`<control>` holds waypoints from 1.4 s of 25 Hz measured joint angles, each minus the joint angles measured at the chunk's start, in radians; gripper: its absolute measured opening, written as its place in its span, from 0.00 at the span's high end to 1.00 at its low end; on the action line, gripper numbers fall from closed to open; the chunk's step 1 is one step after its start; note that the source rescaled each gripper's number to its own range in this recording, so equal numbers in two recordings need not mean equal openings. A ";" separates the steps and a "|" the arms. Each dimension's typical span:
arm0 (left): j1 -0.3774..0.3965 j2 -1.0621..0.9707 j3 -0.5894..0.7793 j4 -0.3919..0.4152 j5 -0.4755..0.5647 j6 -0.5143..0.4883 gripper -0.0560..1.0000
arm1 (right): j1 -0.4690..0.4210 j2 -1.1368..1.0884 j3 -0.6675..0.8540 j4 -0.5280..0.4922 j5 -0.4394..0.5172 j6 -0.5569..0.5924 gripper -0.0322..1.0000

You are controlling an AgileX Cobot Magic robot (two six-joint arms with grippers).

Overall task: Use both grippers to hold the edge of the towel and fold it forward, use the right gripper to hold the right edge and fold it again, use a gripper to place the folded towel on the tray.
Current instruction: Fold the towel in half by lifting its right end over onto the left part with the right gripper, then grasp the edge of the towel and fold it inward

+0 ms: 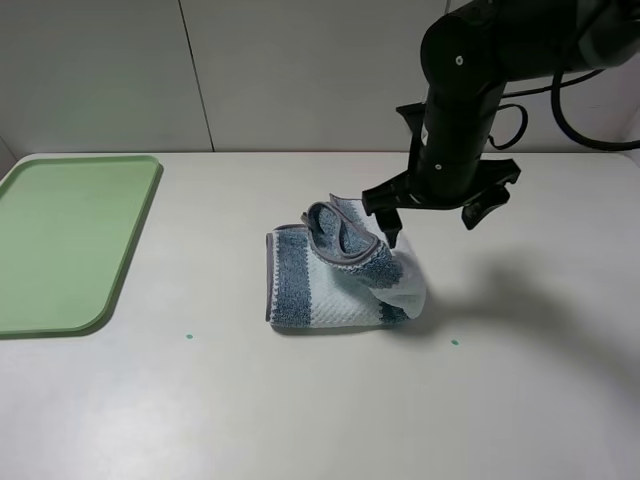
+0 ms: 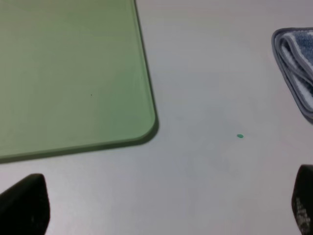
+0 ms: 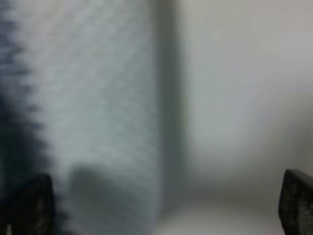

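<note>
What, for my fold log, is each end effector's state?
Left end effector: open, empty.
Right end effector: open, by the towel.

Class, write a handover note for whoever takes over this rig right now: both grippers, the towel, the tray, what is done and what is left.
Left gripper: jaws open, holding nothing, over the table near the tray's corner.
Right gripper: jaws open, just above the towel's right side, gripping nothing.
Towel: on the table mid-scene, folded small, but its top layer is humped and the grey hem curls up.
Tray: on the far left, apart from the towel.
Done: the folds appear made, though loosely.
Left: probably flatten the top layer, then grip the towel and set it on the tray.
</note>
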 joint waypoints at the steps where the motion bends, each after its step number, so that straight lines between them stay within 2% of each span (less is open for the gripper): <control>1: 0.000 0.000 0.000 0.000 0.000 0.000 0.01 | 0.014 0.008 0.000 0.014 -0.013 0.000 0.00; 9: 0.000 0.000 0.000 0.001 0.000 0.000 0.01 | 0.127 0.062 0.000 0.101 -0.126 0.008 0.00; 14: 0.000 0.000 0.000 0.001 0.000 0.000 0.01 | 0.155 0.083 0.000 0.105 -0.173 0.023 0.00; 18: 0.000 0.000 0.000 0.001 0.000 0.000 0.01 | 0.155 0.058 0.000 0.075 -0.172 0.028 0.00; 26: 0.000 0.000 0.000 0.001 0.000 0.000 0.01 | 0.155 -0.131 0.000 0.012 -0.057 0.021 0.00; 35: 0.000 0.000 0.000 0.001 0.000 0.000 0.01 | 0.155 -0.284 0.000 0.020 0.172 -0.007 0.00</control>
